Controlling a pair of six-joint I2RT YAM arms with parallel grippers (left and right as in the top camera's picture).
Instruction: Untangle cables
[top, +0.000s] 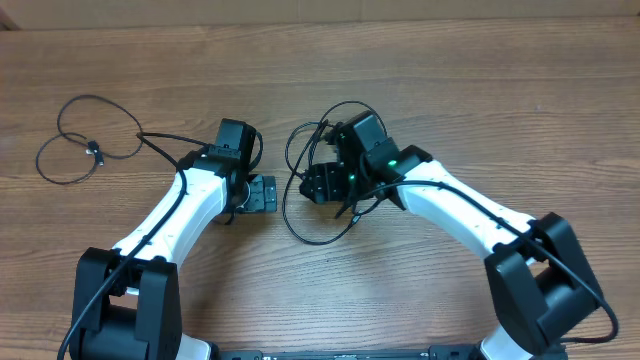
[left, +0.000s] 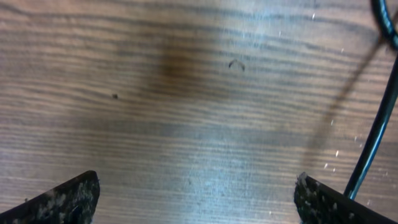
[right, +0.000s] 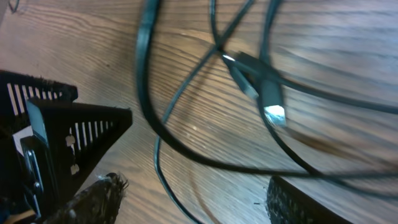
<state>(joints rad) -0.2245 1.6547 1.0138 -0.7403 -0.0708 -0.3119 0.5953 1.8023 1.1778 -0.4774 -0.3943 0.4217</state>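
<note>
Left jaws: wide open and holding nothing. Both black fingertips (left: 65, 199) show, one in each bottom corner of the left wrist view, far apart.
Between the left jaws: just bare brown desk (left: 186, 93) (top: 450, 70).
Beside the left jaws: one thin black cord (left: 373, 137) runs up past the tip on the right of that view, very close to it. I cannot tell if it touches, or which cable it belongs to.
Right jaws: open too, not pinching anything. The two rough black fingertips (right: 99, 199) stand apart at the bottom of the right wrist view.
Just ahead of the right jaws: the tangled cable (right: 142, 74) (top: 287, 215) lies on the desk. Its strands cross over each other, and one thin strand runs down into the gap between the tips.
A bit farther ahead of the right jaws: a silver plug (right: 275, 113) on a black end lies among the crossing strands.
To one side of the right jaws: a black part with slots (right: 74, 134), close by.
From above: the tangled cable loops all around the right jaws. The left jaws are just beside that loop, outside it.
The two arms: the white left arm (top: 185, 205) and right arm (top: 455, 205) reach toward the middle of the desk, their jaws near each other.
Far from both jaws: the looped cable (top: 90, 97) lies by itself, out past the left arm, with a small plug (top: 95, 150) on it.
</note>
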